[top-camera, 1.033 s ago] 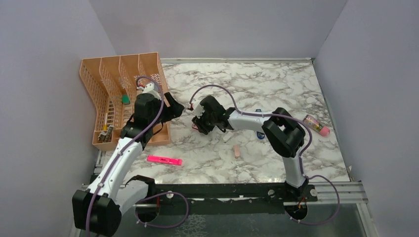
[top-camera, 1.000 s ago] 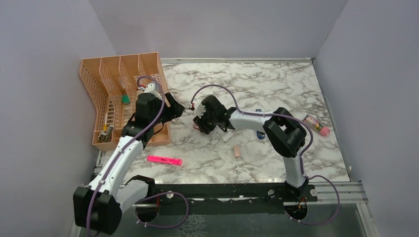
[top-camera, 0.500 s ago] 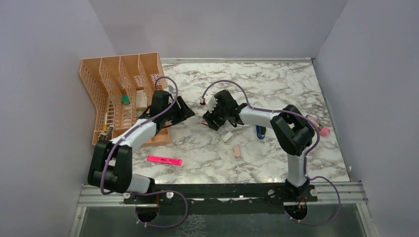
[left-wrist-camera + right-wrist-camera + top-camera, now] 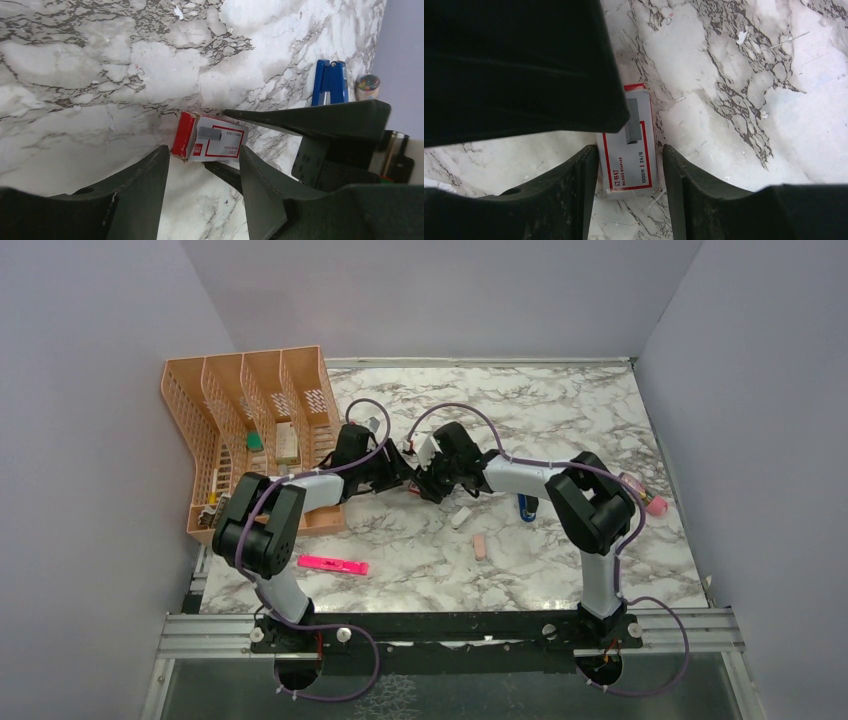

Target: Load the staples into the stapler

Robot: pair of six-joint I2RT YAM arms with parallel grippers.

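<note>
The staples (image 4: pixel 634 120) are 1 short grey strip lying loose on the flat top of their red-and-white box (image 4: pixel 222 146). The box rests on the marble table (image 4: pixel 560 400) between the 2 arms. The blue stapler (image 4: pixel 330 82) lies well apart, beyond the right arm.

The right gripper (image 4: pixel 629 149) straddles the box with a finger close along each long side; I cannot tell whether it is pressing. The left gripper (image 4: pixel 203 148) hangs over the same box with its fingers apart, grasping nothing.

The strip is probably very light, stiff and slick, and its glued staples may snap if bent. It is best pinched gently across its narrow width, near the middle, and kept level. The thin cardboard box would crush easily, so it should be steadied low on its long sides and never tilted.
</note>
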